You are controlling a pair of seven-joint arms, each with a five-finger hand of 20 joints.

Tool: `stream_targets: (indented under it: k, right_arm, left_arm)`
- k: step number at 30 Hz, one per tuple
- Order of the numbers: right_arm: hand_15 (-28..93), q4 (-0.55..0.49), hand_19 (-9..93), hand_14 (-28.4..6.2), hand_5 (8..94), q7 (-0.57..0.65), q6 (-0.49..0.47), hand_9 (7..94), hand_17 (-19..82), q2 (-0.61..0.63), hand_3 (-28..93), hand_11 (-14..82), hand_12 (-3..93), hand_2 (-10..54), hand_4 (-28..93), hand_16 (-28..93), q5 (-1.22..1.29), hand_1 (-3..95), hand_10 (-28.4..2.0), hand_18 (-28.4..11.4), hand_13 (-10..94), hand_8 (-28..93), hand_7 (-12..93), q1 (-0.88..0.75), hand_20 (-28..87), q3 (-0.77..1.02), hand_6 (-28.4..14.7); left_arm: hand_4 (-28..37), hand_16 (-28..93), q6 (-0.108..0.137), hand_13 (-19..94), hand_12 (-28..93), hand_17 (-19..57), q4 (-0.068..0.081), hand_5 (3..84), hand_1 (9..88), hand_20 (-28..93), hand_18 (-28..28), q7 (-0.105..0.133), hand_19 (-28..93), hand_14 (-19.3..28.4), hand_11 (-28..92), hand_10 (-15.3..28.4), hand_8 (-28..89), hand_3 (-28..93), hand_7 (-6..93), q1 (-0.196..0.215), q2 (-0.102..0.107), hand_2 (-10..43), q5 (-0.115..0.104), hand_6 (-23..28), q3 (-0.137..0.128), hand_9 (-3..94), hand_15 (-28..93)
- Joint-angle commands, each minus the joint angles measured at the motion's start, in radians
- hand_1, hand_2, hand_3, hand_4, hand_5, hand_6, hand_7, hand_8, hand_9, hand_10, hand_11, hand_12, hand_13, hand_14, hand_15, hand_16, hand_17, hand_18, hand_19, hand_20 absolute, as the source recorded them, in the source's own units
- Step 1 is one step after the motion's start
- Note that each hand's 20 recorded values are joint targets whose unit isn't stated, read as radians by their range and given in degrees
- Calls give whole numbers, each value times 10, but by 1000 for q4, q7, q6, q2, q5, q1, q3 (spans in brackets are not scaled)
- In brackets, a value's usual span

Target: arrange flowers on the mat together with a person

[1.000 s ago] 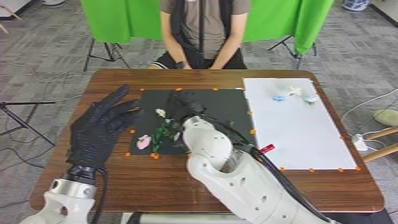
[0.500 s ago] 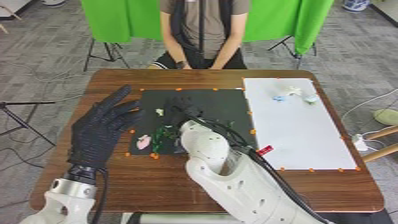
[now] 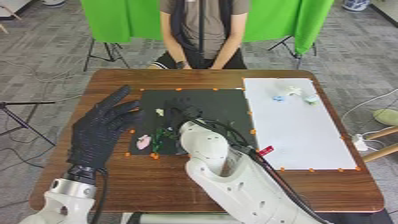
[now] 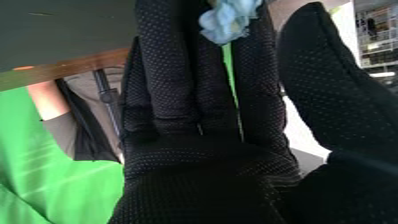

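Green cloth hangs behind the brown wooden bench. On the bench's dark mat lie a pink flower, green stems and a pale flower; blue and white blossoms rest on the white sheet beside it. The right hand is over the mat, fingers straight, thumb spread wide; in the wrist view a pale-blue flower shows before its fingers, contact unclear. The left hand is open beside the mat. A red tag, print too small to read, marks the right arm.
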Motion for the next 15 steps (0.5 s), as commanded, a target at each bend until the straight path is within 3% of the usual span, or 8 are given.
stream_targets:
  k: [1, 10, 15]
  right_arm:
    - [610, -23, 697, -134, 713, -23, -27, 630, 122, -17, 848, 223, 132, -95, -283, 69, -28, 371, -157, -159, 539, -136, 138, -13, 110, 16, 27]
    - [623, -44, 688, -144, 721, -47, -35, 579, 107, -27, 840, 189, 118, -95, -283, 52, -16, 340, -168, -165, 500, -138, 132, -33, 115, 32, 24]
    - [616, -53, 682, -147, 727, -58, -15, 608, 110, -27, 846, 179, 117, -95, -283, 44, -39, 338, -167, -167, 517, -135, 122, -43, 122, 32, 20]
  left_arm:
    - [-283, -95, 13, 286, 117, -32, -5, 370, 216, -165, 284, -10, 804, 284, 255, 223, -82, 765, 103, 17, -2, 58, -5, 97, 3, 374, 507]
    - [-283, -96, 17, 286, 118, -30, -8, 370, 220, -173, 284, -13, 809, 284, 255, 222, -82, 766, 102, 23, -3, 59, -6, 98, 0, 373, 508]
    - [-282, -96, 18, 286, 117, -29, -9, 371, 221, -179, 284, -15, 812, 284, 255, 223, -82, 768, 101, 24, -5, 59, -6, 99, 0, 373, 508]
